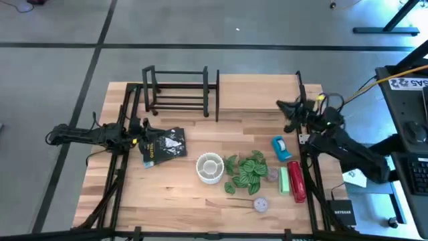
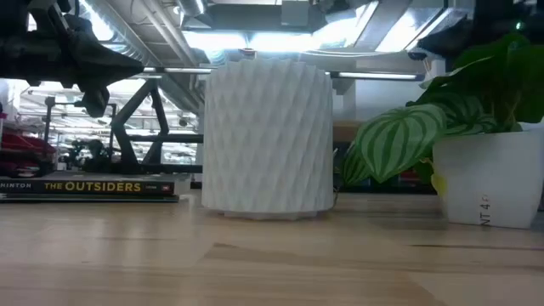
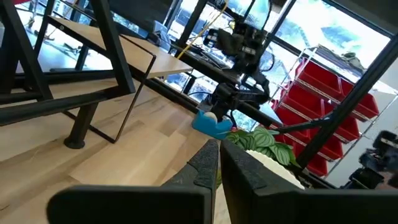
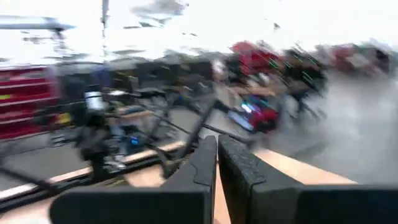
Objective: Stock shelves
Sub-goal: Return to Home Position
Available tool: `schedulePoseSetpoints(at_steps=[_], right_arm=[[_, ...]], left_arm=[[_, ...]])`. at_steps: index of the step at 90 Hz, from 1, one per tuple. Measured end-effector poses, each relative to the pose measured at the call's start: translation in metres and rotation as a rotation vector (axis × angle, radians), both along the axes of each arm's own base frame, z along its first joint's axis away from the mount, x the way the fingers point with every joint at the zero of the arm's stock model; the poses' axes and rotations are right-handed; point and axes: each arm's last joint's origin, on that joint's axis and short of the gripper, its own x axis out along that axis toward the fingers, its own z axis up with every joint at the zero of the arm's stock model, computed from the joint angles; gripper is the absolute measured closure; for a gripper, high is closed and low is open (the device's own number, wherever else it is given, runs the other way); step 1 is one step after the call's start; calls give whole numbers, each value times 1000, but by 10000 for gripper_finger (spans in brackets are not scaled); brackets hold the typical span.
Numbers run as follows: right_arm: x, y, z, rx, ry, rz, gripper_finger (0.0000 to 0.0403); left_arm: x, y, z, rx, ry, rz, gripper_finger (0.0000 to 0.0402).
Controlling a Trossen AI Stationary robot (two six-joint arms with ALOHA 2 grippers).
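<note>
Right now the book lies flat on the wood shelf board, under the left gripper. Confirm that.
Not right. The high view shows the book lying flat on the tabletop, in front of the black rack, not on the wood shelf board. The left gripper is by the book's near edge, fingers shut. The right gripper is moving by the shelf board.

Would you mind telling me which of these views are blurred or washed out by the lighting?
Right wrist view: heavily motion-smeared, upper part blown out white; only the right gripper reads clearly. Low view: ceiling lights glare behind the white ribbed pot, and the wood up close is soft. Left wrist view: bright windows, otherwise clear. High view: evenly lit.
</note>
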Motion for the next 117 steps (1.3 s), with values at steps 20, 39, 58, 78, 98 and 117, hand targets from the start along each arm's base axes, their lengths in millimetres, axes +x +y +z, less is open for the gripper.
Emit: schedulePoseSetpoints(at_steps=[20,39,58,78,98,117], right_arm=[[11,18,-33,-91,-32,194,402],[10,32,-47,-43,94,325,402],[10,43,-59,-21,205,437,402],[11,47,-59,-74,219,465,402],[11,47,-60,-73,227,466,402],[11,47,-60,-73,225,467,402]], left_arm=[[0,0,0,0,0,0,401],[0,0,0,0,0,0,401],[0,0,0,0,0,1,402],[0,0,0,0,1,0,402],[0,0,0,0,1,1,402],[0,0,0,0,0,1,402]])
